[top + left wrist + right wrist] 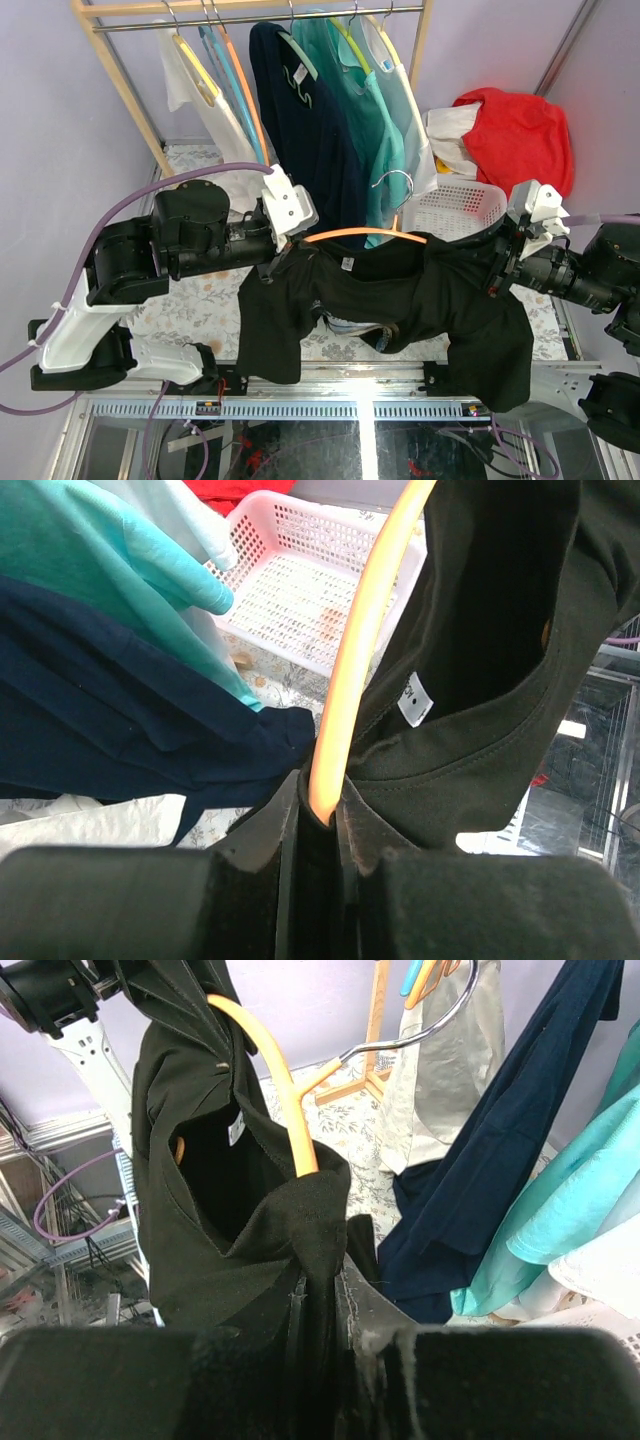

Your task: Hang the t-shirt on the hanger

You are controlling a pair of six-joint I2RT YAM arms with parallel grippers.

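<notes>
The black t-shirt [400, 290] hangs stretched between my two grippers above the table. The orange hanger [360, 236] runs along its collar, and the silver hook [395, 185] sticks up behind. My left gripper [285, 240] is at the shirt's left shoulder. In the left wrist view its jaws [322, 815] are shut on the end of the hanger [355, 650], with black t-shirt [480, 630] fabric pinched alongside. My right gripper [497, 270] is at the right shoulder. In the right wrist view it [325, 1280] is starting to open on a fold of the t-shirt [200, 1220] that covers the hanger's [280, 1080] other end.
A wooden rack [120, 70] at the back carries a navy shirt [310, 130], teal shirts [375, 110] and light garments on coloured hangers. A white basket [460, 208] stands at the back right, with a red cloth [520, 130] behind it. A floral cover [200, 290] lies on the table.
</notes>
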